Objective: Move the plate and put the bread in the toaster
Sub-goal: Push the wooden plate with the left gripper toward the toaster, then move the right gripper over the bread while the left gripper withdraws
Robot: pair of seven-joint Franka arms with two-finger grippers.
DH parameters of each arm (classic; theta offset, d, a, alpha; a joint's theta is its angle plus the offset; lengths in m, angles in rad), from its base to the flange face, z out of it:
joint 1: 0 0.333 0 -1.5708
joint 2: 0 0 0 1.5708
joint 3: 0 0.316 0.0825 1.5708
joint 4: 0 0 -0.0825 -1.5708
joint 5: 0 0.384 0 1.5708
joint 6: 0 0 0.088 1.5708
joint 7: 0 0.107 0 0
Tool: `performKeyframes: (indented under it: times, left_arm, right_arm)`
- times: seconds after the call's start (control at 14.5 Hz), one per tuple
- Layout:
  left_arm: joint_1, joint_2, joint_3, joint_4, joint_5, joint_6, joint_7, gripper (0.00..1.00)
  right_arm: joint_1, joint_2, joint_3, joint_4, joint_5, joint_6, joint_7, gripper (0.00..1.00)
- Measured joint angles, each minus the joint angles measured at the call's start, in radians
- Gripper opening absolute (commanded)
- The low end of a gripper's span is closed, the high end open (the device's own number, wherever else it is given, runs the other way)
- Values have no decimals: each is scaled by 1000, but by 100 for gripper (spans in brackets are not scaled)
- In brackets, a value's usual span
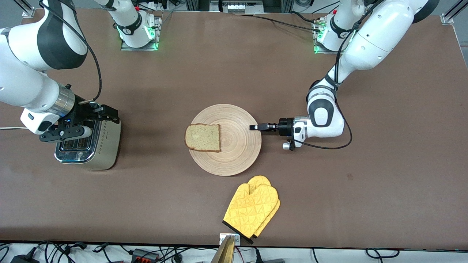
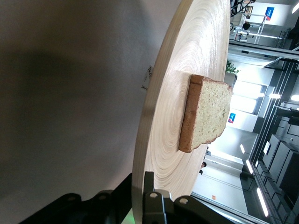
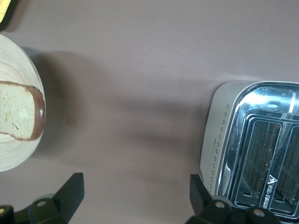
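Observation:
The round light-wood plate (image 1: pixel 234 153) is held up over the table's middle. The bread (image 1: pixel 203 137) lies flat on its part toward the right arm's end. My left gripper (image 1: pixel 256 127) is low and level, shut on the plate's rim at the left arm's side. In the left wrist view the rim sits between its fingers (image 2: pixel 147 196), with the plate (image 2: pixel 168 116) and the bread (image 2: pixel 208 114) ahead. The chrome and cream toaster (image 1: pixel 89 146) stands at the right arm's end. My right gripper (image 1: pixel 87 122) hangs open and empty over the toaster's plate-side edge. The right wrist view shows my right gripper (image 3: pixel 135 196), the toaster (image 3: pixel 252 149), the plate (image 3: pixel 14 154) and the bread (image 3: pixel 18 116).
A pair of yellow oven mitts (image 1: pixel 252 208) lies nearer to the front camera than the plate, by the table's edge. The toaster's white cord (image 1: pixel 11 128) runs off the right arm's end. Bare brown table lies between the toaster and the plate.

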Motion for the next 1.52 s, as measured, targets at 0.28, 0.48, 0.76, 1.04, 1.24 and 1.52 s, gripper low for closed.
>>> performKeyframes:
  times: [0.28,0.48,0.76,1.04,1.24,1.52]
  left_arm:
    - [-58,0,0,14,-18,96,-2,0]
    - [-97,2,0,15,-57,123,-2,0]
    - [-133,9,0,16,-85,146,-2,0]
    - [-152,28,0,16,-106,193,-2,1]
    - [-164,37,0,17,-117,205,-2,0]
    - [-166,38,3,18,-117,207,-2,20]
  right_arm:
    - [0,0,0,0,0,0,0,100]
    - [-1,0,0,-1,0,0,0,100]
    - [-1,0,0,-1,0,0,0,100]
    - [-1,0,0,-2,-14,-1,6,100]
    - [5,0,2,-14,-14,-8,58,100]
    - [40,15,12,-59,-14,-5,148,100]
